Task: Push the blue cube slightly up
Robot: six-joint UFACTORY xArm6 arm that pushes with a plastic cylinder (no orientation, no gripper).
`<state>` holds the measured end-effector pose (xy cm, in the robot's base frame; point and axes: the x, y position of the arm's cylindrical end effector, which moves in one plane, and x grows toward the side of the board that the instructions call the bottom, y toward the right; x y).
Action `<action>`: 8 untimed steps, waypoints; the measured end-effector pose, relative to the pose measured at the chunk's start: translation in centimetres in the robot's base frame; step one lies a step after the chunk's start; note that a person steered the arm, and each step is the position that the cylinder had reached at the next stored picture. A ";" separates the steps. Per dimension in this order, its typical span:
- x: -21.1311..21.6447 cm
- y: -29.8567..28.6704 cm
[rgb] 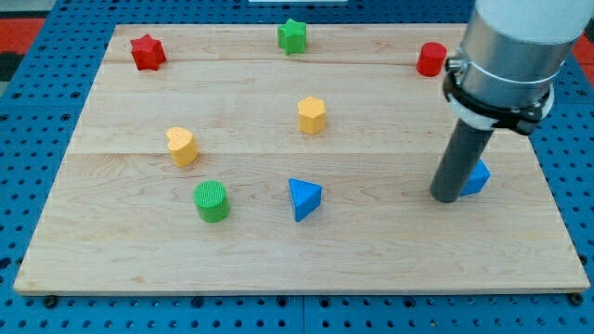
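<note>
The blue cube sits on the wooden board at the view's right, mostly hidden behind my rod. My tip rests on the board just left of and slightly below the cube, touching or nearly touching it. Only the cube's right part shows.
A blue triangular block lies at centre bottom, a green cylinder to its left. A yellow heart, a yellow hexagon block, a red star, a green star and a red cylinder stand further up.
</note>
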<state>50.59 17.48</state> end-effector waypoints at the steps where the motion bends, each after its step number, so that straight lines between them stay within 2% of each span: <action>1: -1.3 0.6; 4: -2.1 2.8; 5: 0.0 2.9; 6: 5.2 6.3; 7: 1.9 9.3; 8: -1.6 6.2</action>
